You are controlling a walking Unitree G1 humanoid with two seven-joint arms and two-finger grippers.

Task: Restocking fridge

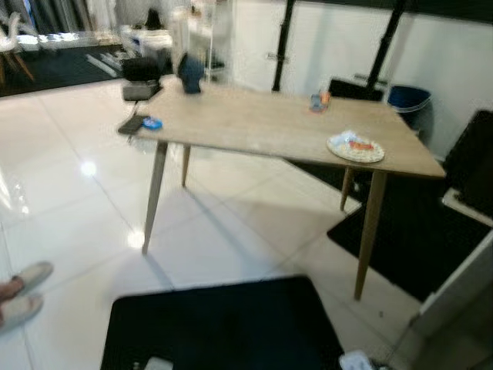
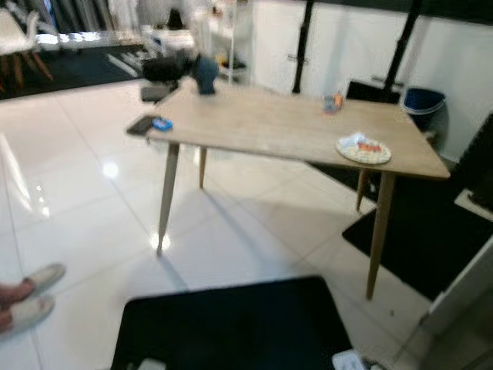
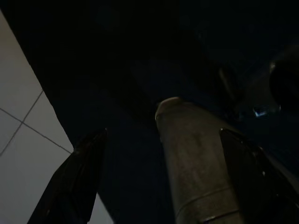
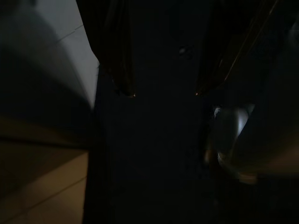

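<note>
Head views, slightly blurred: wooden counter [image 1: 262,127] on four splayed legs, standing on white tile floor [image 1: 69,200]. All places below are given relative to the counter.

On the counter, near its right front corner: plate [image 1: 355,147] carrying food, red and white, too blurred to identify. Farther back on the right side: small orange-and-blue item [image 1: 319,100], kind unclear. At the left front corner: dark flat object [image 1: 132,124] with a blue item [image 1: 152,123] touching it. At the far left corner: blue object [image 1: 190,73] and a black chair [image 1: 141,71] just beside it, off the counter.

Beyond the counter's far right end: blue bin [image 1: 408,99] against the white wall. In front of the counter, on the floor: black mat [image 1: 219,324]. Well off its left front: a person's feet in pale shoes [image 1: 23,289].

No readable writing, brand or label anywhere.

Left claw [image 3: 159,154], wrist view, very dark: fingers spread apart, nothing between them; a silver limb section [image 3: 196,163] lies beyond, over the mat. Right claw [image 4: 163,93], wrist view, very dark: fingers apart, nothing gripped. Both claws hang low over the mat, well apart from the plate and everything else on the counter.
</note>
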